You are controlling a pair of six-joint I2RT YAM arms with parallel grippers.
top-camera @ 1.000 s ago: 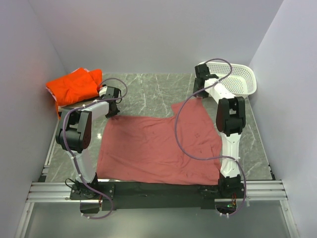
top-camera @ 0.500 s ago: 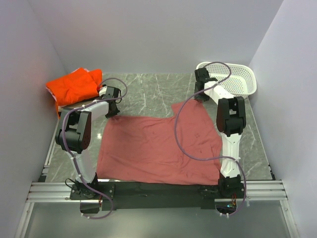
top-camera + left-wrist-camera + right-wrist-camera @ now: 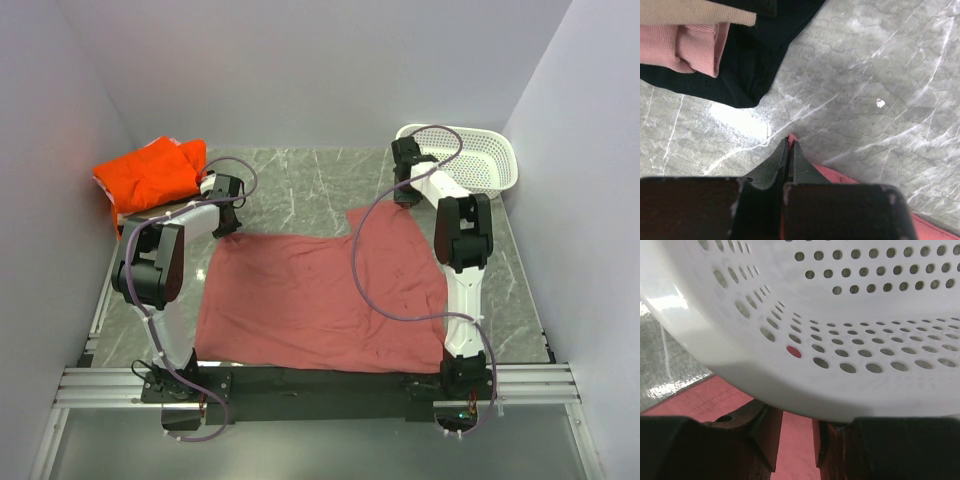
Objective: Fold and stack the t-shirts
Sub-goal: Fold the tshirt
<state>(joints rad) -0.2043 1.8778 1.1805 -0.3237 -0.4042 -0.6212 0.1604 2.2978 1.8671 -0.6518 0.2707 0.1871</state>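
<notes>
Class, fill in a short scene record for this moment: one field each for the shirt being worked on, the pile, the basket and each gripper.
shirt in work: salmon t-shirt, spread flat, unfolded
pile, far left: orange t-shirt, beige t-shirt, black t-shirt
container: white basket, far right corner
left gripper: shut on the salmon t-shirt's far left corner
right gripper: jaws apart over the shirt's far right corner, close against the basket wall
</notes>
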